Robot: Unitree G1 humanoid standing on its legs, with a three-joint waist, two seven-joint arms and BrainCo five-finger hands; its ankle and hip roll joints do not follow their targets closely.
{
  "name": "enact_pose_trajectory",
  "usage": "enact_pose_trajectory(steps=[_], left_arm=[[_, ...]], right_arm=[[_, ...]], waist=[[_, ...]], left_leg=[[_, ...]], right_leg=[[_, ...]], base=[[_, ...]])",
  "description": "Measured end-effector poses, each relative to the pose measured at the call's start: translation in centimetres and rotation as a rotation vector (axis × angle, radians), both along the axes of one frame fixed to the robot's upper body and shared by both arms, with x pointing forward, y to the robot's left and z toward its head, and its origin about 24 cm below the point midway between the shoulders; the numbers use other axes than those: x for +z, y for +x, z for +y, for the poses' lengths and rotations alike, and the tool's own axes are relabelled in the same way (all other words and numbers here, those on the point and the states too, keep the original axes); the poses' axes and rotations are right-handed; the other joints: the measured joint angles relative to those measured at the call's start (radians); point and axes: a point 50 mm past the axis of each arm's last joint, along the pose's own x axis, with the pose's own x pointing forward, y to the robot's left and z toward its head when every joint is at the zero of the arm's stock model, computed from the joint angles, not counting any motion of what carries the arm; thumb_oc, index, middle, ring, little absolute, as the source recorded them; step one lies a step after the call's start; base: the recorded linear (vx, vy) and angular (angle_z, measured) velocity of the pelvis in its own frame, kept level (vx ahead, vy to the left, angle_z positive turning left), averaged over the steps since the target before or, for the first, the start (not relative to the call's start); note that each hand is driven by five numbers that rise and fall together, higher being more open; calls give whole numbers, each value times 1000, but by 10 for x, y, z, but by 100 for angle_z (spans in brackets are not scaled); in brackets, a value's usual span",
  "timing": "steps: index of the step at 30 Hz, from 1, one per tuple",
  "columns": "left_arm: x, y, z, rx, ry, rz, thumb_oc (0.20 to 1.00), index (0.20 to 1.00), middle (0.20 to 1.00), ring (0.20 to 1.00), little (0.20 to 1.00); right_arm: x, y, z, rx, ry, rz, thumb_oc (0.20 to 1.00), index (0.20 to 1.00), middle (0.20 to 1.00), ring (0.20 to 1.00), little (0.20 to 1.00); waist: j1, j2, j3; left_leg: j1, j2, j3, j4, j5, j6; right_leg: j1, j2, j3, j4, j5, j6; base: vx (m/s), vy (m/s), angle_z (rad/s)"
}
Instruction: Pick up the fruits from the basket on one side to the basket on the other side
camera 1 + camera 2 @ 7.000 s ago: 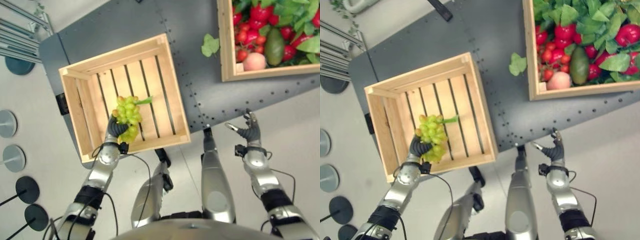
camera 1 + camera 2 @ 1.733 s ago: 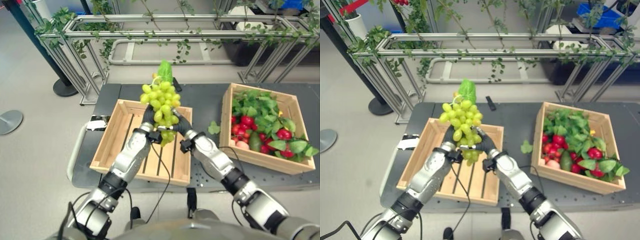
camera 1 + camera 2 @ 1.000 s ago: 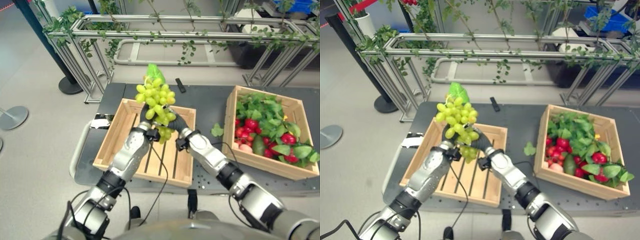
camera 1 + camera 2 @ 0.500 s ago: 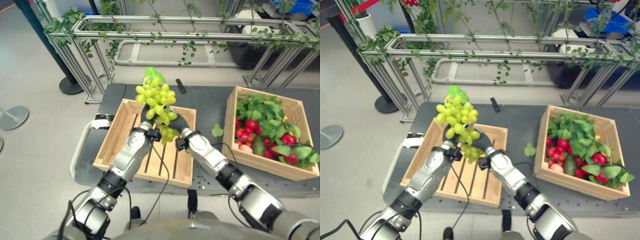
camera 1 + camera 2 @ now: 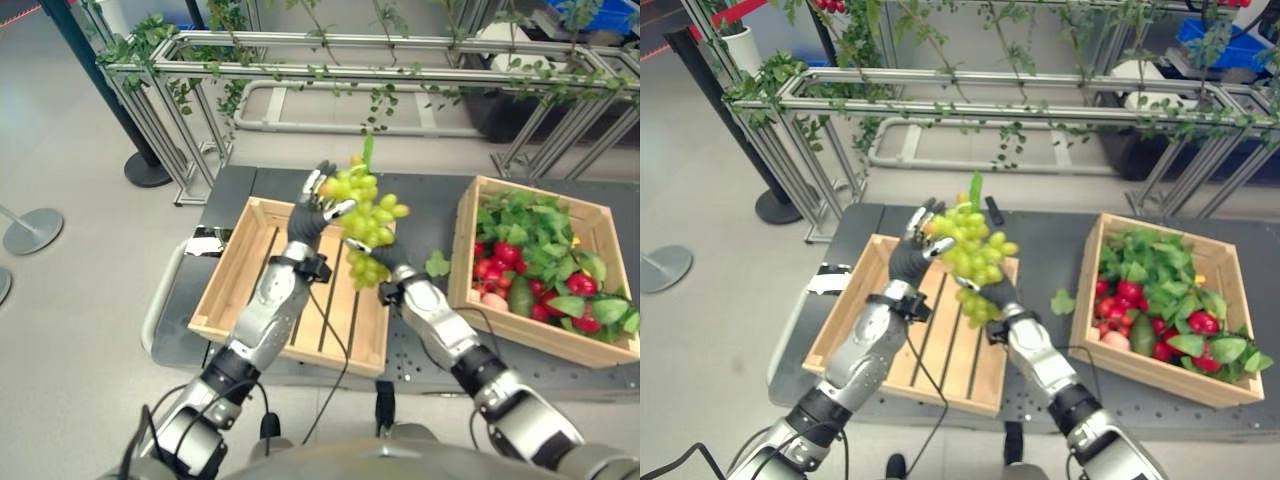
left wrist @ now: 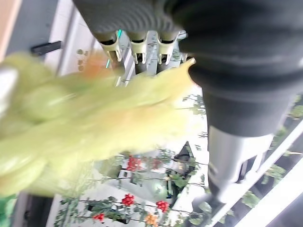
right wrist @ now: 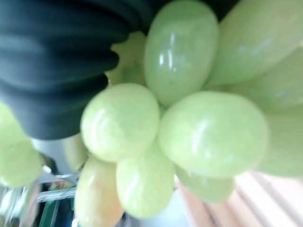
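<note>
Frankly, I feared my right hand [image 5: 391, 281], fingers hidden beneath the green grape bunch [image 5: 364, 222], might drop it once my left hand's [image 5: 309, 214] straightened fingers [image 5: 322, 180] beside it gave no support.

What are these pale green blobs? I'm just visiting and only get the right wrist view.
Observer: A bunch of pale green grapes. The right hand holds it up from below.
Visitor: Is the other hand holding it too?
Observer: No. The left hand is open, fingers straight, beside the top of the bunch.
Visitor: Where is the bunch hanging?
Observer: In the air over the right edge of the empty light wooden slatted crate, the side nearer the wooden crate of red fruit and green leaves.
</note>
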Motion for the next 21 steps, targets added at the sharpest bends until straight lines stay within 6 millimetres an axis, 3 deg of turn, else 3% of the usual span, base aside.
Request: enact_pose_trajectory(steps=[6,12,13,14,15,16,17,18,21], left_arm=[[-32,-18,49,175,20,96,1000,1000,1000,1000,1000],[-48,-26,59,211,32,154,1000,1000,1000,1000,1000],[-55,-26,62,220,40,182,1000,1000,1000,1000,1000],[-58,-27,62,221,41,193,1000,1000,1000,1000,1000],[-61,-30,65,235,64,199,1000,1000,1000,1000,1000],[-64,-33,68,246,75,206,1000,1000,1000,1000,1000],[-65,-35,73,263,90,210,1000,1000,1000,1000,1000],[-66,-36,75,272,94,209,1000,1000,1000,1000,1000],[-59,-32,82,282,110,178,1000,1000,1000,1000,1000]], right_arm=[[-7,-22,-50,-144,-44,15,200,200,200,200,200],[0,-33,-74,-211,-78,-19,200,200,200,200,200],[0,-36,-79,-222,-89,-20,200,200,200,200,200],[0,-37,-81,-227,-95,-18,200,200,200,200,200],[2,-42,-85,-227,-107,-26,200,200,200,200,200],[11,-43,-85,-221,-106,-66,200,200,200,200,200],[20,-51,-87,-212,-117,-108,200,200,200,200,200],[20,-54,-89,-220,-115,-113,200,200,200,200,200],[8,-67,-93,-264,-83,-72,200,200,200,200,200]], waist=[[22,39,30],[19,48,85],[15,45,86],[12,41,89],[16,-11,97],[13,-26,98],[-17,-8,89],[-44,-1,85],[-45,-70,93]], left_leg=[[-22,21,-24,17,3,-5],[-92,21,-50,81,5,-1],[-106,10,-84,101,2,5],[-108,-5,-102,116,-8,11],[-141,-151,-188,306,-134,-44],[-144,-251,-224,365,-171,24],[-118,-313,-244,337,-185,118],[-109,-311,-250,335,-198,146],[-70,-309,-284,283,-201,149]], right_leg=[[0,23,-24,0,-10,-12],[-21,29,-43,0,-13,-26],[-23,22,-43,0,-15,-31],[-23,11,-35,0,-15,-30],[-41,-65,-7,6,-7,-28],[-47,-99,8,9,-1,-20],[-47,-99,21,19,1,12],[-50,-90,30,33,-6,22],[-58,-87,86,55,-5,42]], base=[[-59,-80,10],[-136,-50,18],[-94,-43,-6],[-79,11,-34],[-29,46,-60],[-19,95,-60],[-28,124,-14],[-51,142,11],[-91,166,-3]])
